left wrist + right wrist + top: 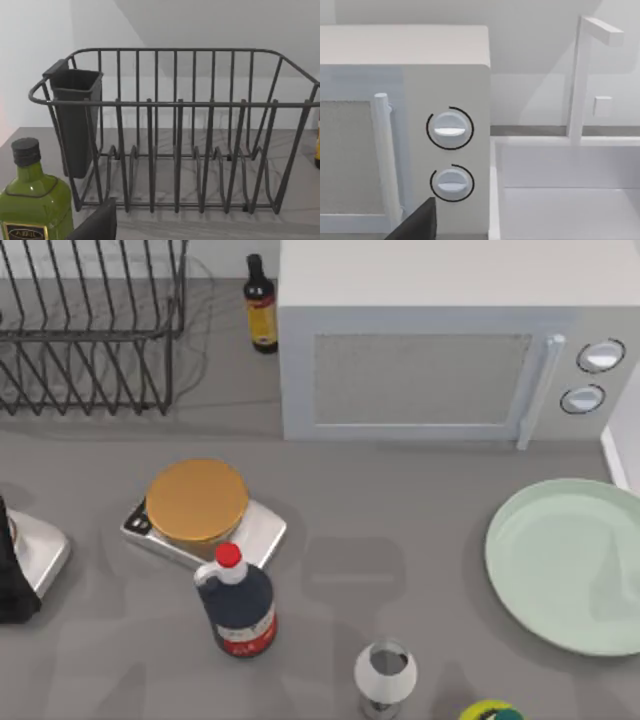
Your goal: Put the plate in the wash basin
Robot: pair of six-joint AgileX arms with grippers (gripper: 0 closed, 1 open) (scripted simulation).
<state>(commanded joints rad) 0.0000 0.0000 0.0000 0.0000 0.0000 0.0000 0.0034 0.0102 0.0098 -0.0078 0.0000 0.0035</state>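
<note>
Plate (572,562): pale mint-green, flat on the grey table (400,500) at the top view's right side, its right edge cut off by the frame; nothing touches it. Wash basin (570,195): white, sunken, seen from the right wrist just beside the microwave (440,340); in the top view only a thin strip of its white rim (613,458) shows, near the plate's upper right. A white tap (580,75) rises at the basin's back edge. Microwave: grey-white, two round knobs (590,375) and an upright handle, standing behind the plate. Black wire rack (90,330): at the table's back left, partly cut off in the top view; the left wrist view gives it whole, with a dark cup holder (75,120) hung on one end. Dark bottle (262,305): between rack and microwave. Silver scale (205,530) with a golden-orange disc (197,502): left of centre. Red-capped dark bottle (237,605): just in front of the scale. Glass (385,675): near the front edge, beside a yellow-green item (490,712) too cropped to identify. Green bottle (32,200): close in the left wrist view, lower part cut off. Silver-and-black object (25,560) at the left edge: partly out of frame, not identifiable. Left gripper and right gripper: each wrist view shows a single dark corner at the bottom edge; whether either claw is wide or narrow cannot be told.
</note>
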